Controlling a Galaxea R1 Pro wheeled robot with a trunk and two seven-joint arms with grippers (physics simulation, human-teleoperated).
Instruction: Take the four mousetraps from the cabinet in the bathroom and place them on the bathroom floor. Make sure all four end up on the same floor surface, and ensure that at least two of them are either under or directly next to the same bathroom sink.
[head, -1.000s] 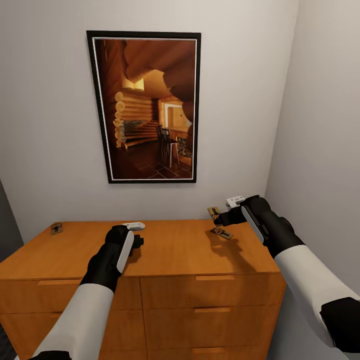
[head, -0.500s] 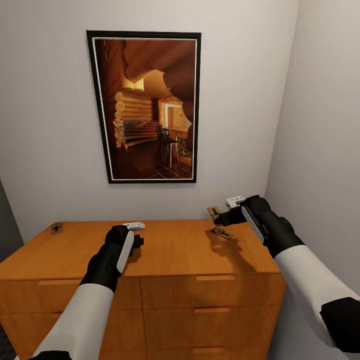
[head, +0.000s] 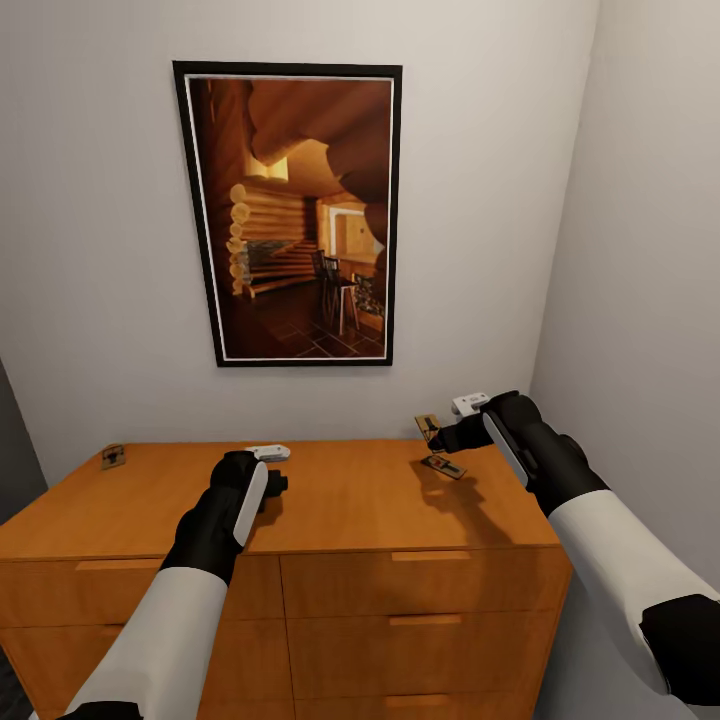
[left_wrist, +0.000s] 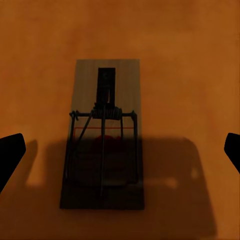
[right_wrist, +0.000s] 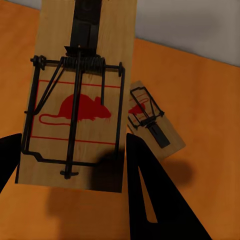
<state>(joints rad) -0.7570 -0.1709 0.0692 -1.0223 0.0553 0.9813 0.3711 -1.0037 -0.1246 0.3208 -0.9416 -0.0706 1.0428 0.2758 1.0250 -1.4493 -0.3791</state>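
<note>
The cabinet (head: 340, 500) stands against the wall with its drawers closed. My right gripper (head: 440, 432) (right_wrist: 71, 150) is shut on a mousetrap (head: 428, 428) (right_wrist: 80, 100), held tilted a little above the cabinet top. A second mousetrap (head: 442, 466) (right_wrist: 150, 120) lies flat just below it. My left gripper (head: 270, 468) (left_wrist: 120, 150) hangs open over the middle of the top, with a third mousetrap (left_wrist: 102, 135) lying on the wood between its wide-apart fingertips (left_wrist: 10, 152). A fourth mousetrap (head: 113, 457) lies at the far left back corner. The sink and the bathroom floor are out of view.
A framed picture (head: 295, 215) of a log interior hangs on the wall above the cabinet. A side wall (head: 650, 300) closes in on the right, close to my right arm. Wooden bar handles (head: 425, 620) run along the drawer fronts.
</note>
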